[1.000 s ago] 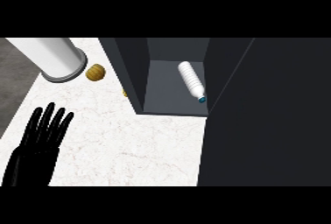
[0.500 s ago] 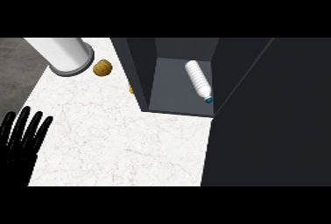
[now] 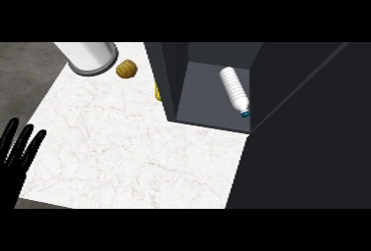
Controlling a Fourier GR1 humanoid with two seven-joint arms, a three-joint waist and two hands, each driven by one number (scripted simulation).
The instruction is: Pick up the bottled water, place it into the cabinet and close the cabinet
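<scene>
The bottled water (image 3: 235, 91), white with a blue cap, lies on its side on the floor of the dark cabinet (image 3: 172, 78), cap toward me. The cabinet door (image 3: 304, 142) is a large dark panel filling the right side of the head view, standing open beside the compartment. My left hand (image 3: 16, 152) shows at the left edge, fingers straight and spread, holding nothing, far from the bottle. My right hand is nowhere in the view.
A white cylinder (image 3: 88, 57) stands at the counter's far left corner, with a brown round object (image 3: 127, 69) beside it. A small yellow thing (image 3: 157, 91) peeks out from behind the cabinet's left wall. The white marble counter (image 3: 130, 152) spreads in front of the cabinet.
The view has shifted, so the cabinet and bottle appear further right. My left hand has slid down and left toward the view's edge, still open.
</scene>
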